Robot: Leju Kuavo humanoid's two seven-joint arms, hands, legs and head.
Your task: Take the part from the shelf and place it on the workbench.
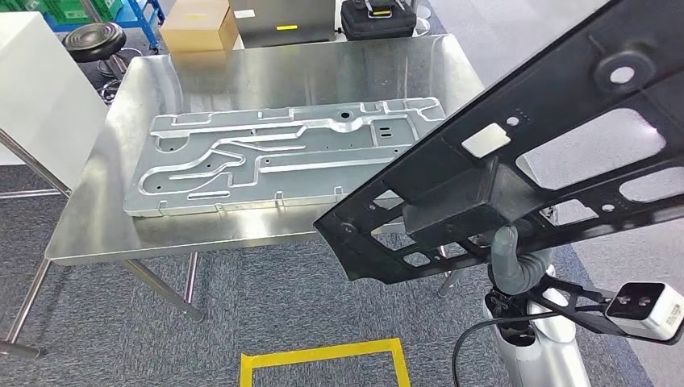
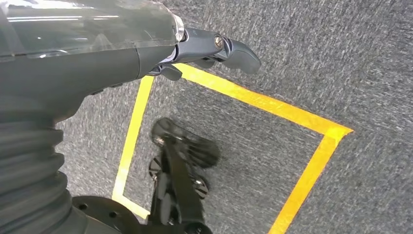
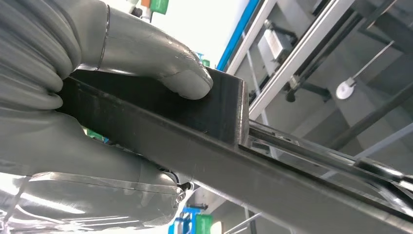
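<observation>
The right hand (image 3: 97, 122) grips the black part (image 3: 234, 161) edge-on, its grey thumb (image 3: 180, 78) pressed on the part's raised block. Grey metal rails (image 3: 292, 63) and a blue post (image 3: 241, 31) stand behind.

Workbench: a stainless steel table (image 1: 97, 218) stood on grey carpet (image 1: 266, 310).
On the workbench: one stamped silver metal panel (image 1: 274, 157) lay flat, lengthwise, covering much of the top.
Floor near the workbench: a yellow taped square (image 1: 323, 359) was marked on the carpet just in front of the workbench.
</observation>
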